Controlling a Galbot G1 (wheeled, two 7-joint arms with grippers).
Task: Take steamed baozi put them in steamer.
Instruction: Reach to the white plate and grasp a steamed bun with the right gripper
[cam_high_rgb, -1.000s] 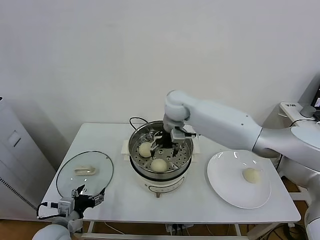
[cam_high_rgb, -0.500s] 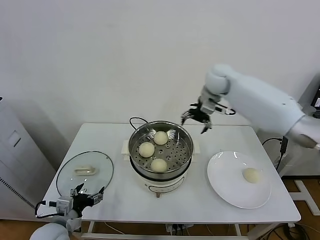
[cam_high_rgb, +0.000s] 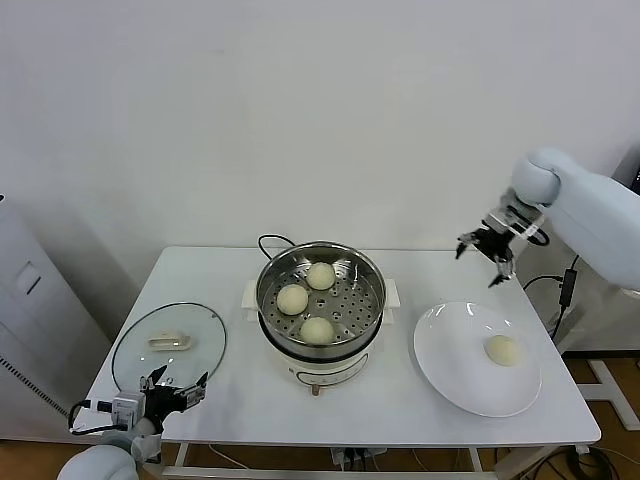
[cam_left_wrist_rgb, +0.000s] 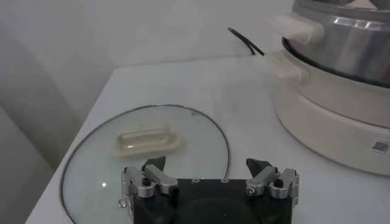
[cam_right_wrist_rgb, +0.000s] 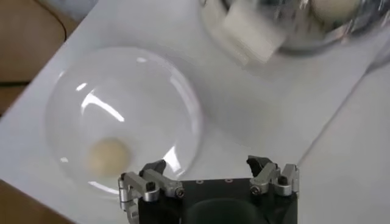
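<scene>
Steel steamer (cam_high_rgb: 321, 296) at mid-worktop now holds three steamed baozi (cam_high_rgb: 317, 330), and the right pincer (cam_high_rgb: 487, 250), a second ago down inside it, has swung away to hover released above the white plate (cam_high_rgb: 446, 362), where the fourth bun (cam_high_rgb: 502, 349) lies. Being round, the buns point nowhere. Left pincer (cam_high_rgb: 170, 388) waits released by the glass lid (cam_high_rgb: 135, 362). White worktop (cam_high_rgb: 390, 395), pale wall (cam_high_rgb: 300, 110).

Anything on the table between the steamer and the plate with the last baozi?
No. Head view shows only bare table between steamer and plate; the baozi sits on it.
</scene>
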